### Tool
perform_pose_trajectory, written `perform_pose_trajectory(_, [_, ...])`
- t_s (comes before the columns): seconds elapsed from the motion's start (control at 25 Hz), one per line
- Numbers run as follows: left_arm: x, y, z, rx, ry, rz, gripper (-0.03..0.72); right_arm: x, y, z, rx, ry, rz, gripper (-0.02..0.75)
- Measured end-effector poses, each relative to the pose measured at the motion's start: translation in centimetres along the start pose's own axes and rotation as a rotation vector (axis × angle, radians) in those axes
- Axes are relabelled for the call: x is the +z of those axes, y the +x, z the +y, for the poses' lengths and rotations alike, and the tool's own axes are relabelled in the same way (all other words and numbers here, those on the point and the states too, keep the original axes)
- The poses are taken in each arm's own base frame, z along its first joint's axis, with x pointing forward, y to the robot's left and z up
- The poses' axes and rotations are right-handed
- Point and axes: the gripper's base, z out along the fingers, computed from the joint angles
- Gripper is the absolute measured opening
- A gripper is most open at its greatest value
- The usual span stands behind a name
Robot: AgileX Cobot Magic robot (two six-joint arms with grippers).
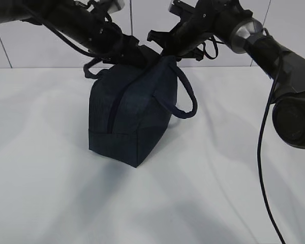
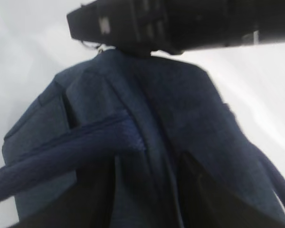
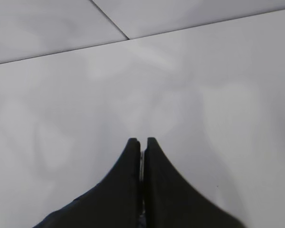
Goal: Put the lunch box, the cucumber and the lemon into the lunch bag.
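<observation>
The lunch bag (image 1: 134, 114) stands upright on the white table (image 1: 46, 198), roughly in the middle, one corner turned toward me. Its dark navy sides look closed up, the zipper line running up the near end, and one loop handle (image 1: 188, 99) droops off its right side. A second handle (image 2: 61, 149) crosses the fabric in the left wrist view.

Both arms meet at the bag's top. The left gripper (image 1: 134, 53) sits right against the upper edge; in the left wrist view its two fingers (image 2: 213, 202) stand apart, astride the bag's ridge, with fabric between them, though I cannot tell whether they actually press on it. The right gripper (image 3: 142, 147) is clenched tight, its tips pressed together with only bare tabletop beyond them; from the exterior view it comes in at the bag's top right corner (image 1: 170, 56), and whether it pinches any cloth there is hidden.

Behind runs a pale tiled wall (image 1: 40, 46).
</observation>
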Motion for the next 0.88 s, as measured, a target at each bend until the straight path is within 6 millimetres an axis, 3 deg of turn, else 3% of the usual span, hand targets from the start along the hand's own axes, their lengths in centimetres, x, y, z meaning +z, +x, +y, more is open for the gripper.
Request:
perform_pose_trajectory(0.08, [0.3, 0.1, 0.2, -0.002, 0.0, 0.003, 0.275, 0.0, 0.0, 0.0, -0.001, 0.001, 0.002, 0.0])
perform_pose_trajectory(0.24, [0.3, 0.0, 0.2, 0.0, 0.0, -0.001, 0.057, 0.0, 0.0, 0.0, -0.009, 0.002, 0.005, 0.0])
perform_pose_trajectory(0.32, [0.3, 0.1, 0.1, 0.0, 0.004, 0.006, 0.003, 0.0, 0.0, 0.0, -0.014, 0.002, 0.005, 0.0])
perform_pose_trajectory(0.88, [-1.3, -0.1, -1.0, 0.048, 0.02, 0.06, -0.009, 1.5, 1.3, -1.3, -0.028, 0.05, 0.069, 0.0])
